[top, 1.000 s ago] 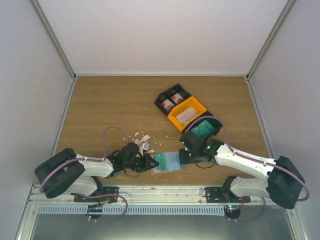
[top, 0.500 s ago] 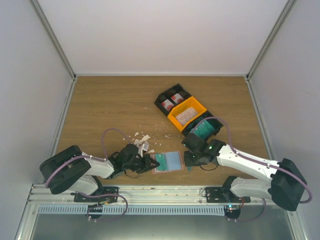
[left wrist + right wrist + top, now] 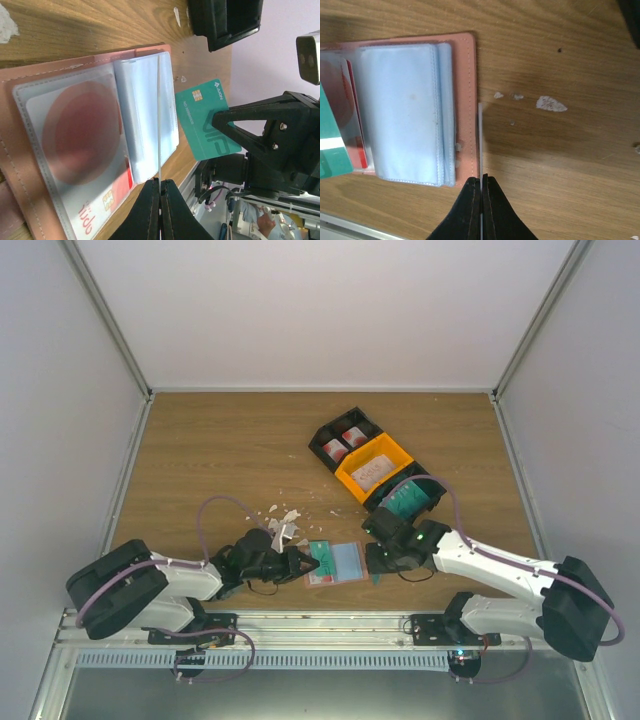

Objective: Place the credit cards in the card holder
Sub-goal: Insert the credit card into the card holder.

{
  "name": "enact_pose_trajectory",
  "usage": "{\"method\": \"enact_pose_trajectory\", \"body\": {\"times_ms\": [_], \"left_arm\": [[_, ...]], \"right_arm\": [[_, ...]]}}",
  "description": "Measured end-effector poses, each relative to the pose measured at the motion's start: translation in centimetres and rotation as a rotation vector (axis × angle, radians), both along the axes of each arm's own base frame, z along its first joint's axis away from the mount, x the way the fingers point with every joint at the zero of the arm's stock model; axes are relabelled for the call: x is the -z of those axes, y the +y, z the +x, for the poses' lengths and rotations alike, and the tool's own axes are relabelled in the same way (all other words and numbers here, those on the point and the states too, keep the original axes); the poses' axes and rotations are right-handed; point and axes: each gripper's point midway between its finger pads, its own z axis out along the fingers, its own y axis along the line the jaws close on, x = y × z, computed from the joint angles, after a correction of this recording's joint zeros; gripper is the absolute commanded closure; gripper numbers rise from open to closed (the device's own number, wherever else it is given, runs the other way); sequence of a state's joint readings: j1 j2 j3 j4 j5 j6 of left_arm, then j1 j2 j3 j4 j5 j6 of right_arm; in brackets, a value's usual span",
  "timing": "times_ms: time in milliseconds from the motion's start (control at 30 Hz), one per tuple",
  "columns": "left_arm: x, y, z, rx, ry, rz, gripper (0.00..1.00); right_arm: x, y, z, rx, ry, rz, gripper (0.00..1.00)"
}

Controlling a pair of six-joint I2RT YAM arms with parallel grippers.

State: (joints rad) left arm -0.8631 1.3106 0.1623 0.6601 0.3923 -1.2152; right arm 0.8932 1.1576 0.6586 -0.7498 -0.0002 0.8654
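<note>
Here shows the card holder spread open on the counter, clear sleeves up, between both arms. Shows left fingers clamped on a teal credit card over the holder's left half; right fingers pinched shut on a second teal card, edge-on just beside the holder's right edge. Includes black and orange bins farther back.

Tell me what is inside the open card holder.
A white card with red print sits in a clear sleeve. Beside it lies a stack of pale sleeves; whether they hold cards is covered.
</note>
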Motion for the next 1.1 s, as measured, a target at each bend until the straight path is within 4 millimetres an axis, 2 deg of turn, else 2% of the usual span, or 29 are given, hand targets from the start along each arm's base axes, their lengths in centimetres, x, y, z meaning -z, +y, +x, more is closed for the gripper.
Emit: {"method": "enact_pose_trajectory", "body": {"times_ms": [433, 1100], "left_arm": [[2.1, 0.0, -0.1, 0.004, 0.039, 0.042, 1.00], [2.7, -0.7, -0.7, 0.003, 0.076, 0.015, 1.00]], "right_arm": [[0.1, 0.7, -0.1, -0.011, 0.008, 0.033, 1.00], [0.5, 1.4, 0.1, -0.015, 0.006, 0.062, 0.99]]}}
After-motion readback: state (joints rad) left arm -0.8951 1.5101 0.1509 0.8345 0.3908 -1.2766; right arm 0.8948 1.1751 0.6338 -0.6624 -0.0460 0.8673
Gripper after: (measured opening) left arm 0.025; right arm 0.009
